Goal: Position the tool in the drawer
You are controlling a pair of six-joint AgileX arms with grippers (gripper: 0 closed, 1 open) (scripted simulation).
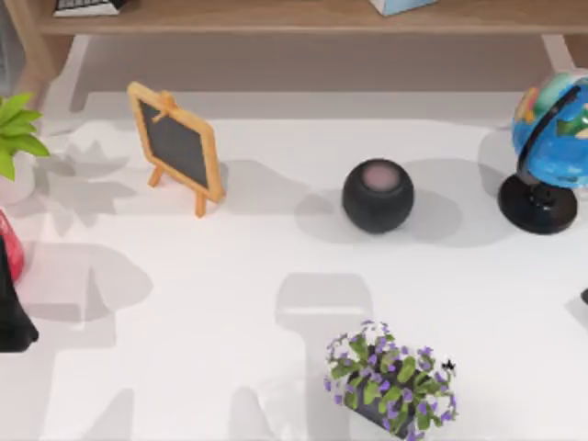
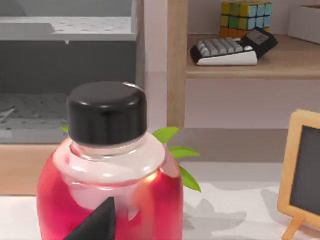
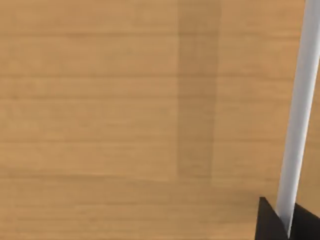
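Observation:
The tool is hidden from me. A grey open compartment (image 2: 65,75), perhaps the drawer, stands behind a wooden post in the left wrist view, with a speckled grey floor inside. My left arm (image 1: 13,317) is at the table's left edge, beside a red bottle (image 1: 7,250). Close in front of the left wrist camera stands that red bottle (image 2: 107,195) with its black cap, and one black finger (image 2: 97,220) crosses its lower part. My right gripper (image 3: 287,227) faces a wooden panel (image 3: 125,115), its dark fingertips on either side of a white bar (image 3: 299,115).
On the white table stand a small chalkboard easel (image 1: 176,145), a black round speaker (image 1: 378,195), a globe (image 1: 549,152), a purple flower pot (image 1: 390,381) and a green plant (image 1: 14,129). A shelf (image 2: 250,70) holds a keyboard (image 2: 225,50) and a colour cube (image 2: 247,15).

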